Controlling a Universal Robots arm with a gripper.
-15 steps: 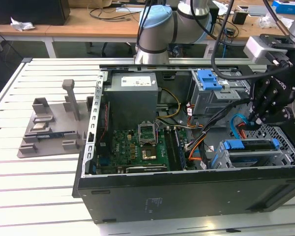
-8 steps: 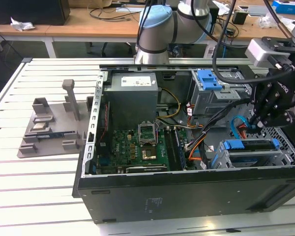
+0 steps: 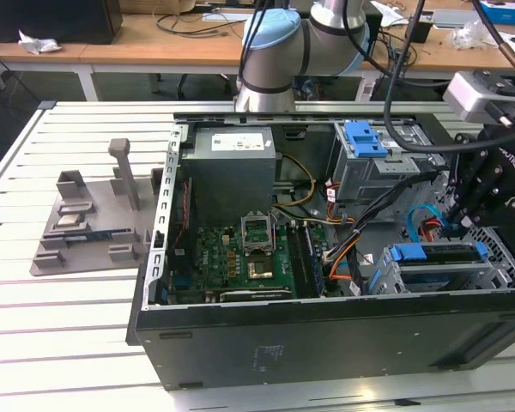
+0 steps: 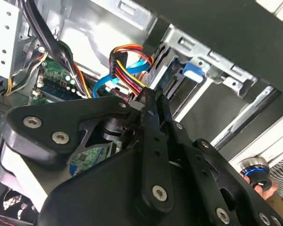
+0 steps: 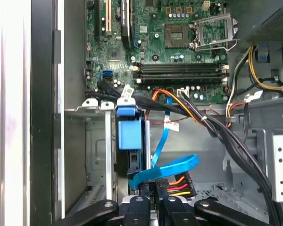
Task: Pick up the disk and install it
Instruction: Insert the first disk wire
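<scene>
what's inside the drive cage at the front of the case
The disk in its blue carrier sits in the drive cage; in the first wrist view its blue end shows in one slot, with a bare slot beside it. The gripper holds a cable just above. The cage walls hide the disk's body.

Open black computer case (image 3: 326, 343) on slatted white desk (image 3: 60, 326); green motherboard (image 3: 249, 257) with empty socket; grey power supply (image 3: 232, 167); blue latch (image 3: 365, 139) on drive cage; grey plastic fixture (image 3: 86, 223) beside case; orange, blue cables (image 5: 172, 167)
</scene>
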